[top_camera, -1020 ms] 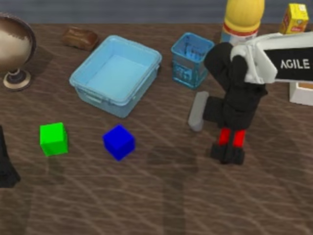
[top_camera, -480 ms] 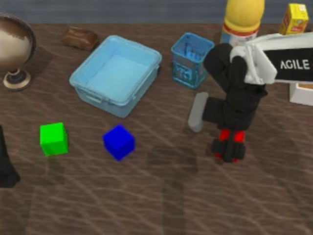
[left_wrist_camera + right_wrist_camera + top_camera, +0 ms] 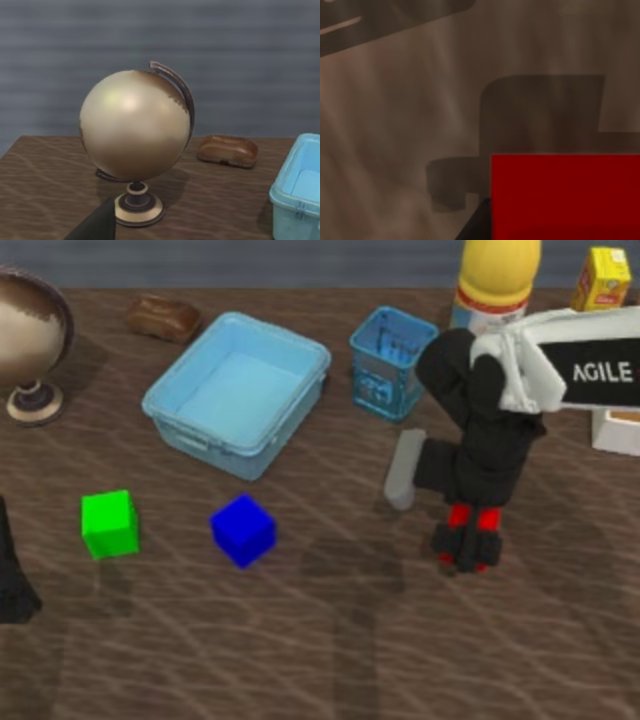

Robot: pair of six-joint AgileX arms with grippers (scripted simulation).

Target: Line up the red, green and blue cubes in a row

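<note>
Right pincer [image 3: 468,540] grips the red cube [image 3: 471,520] (lift apparently beginning); next, carry it beside the blue cube [image 3: 242,529].

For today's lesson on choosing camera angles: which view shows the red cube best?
The right wrist view: the red cube fills the lower right corner of the picture, close up. In the top view only slivers of the red cube show around the right gripper, which hides the rest. The left wrist view shows none of it.

Table [image 3: 300,660]: green cube [image 3: 109,523], blue cube [image 3: 242,529].
</note>
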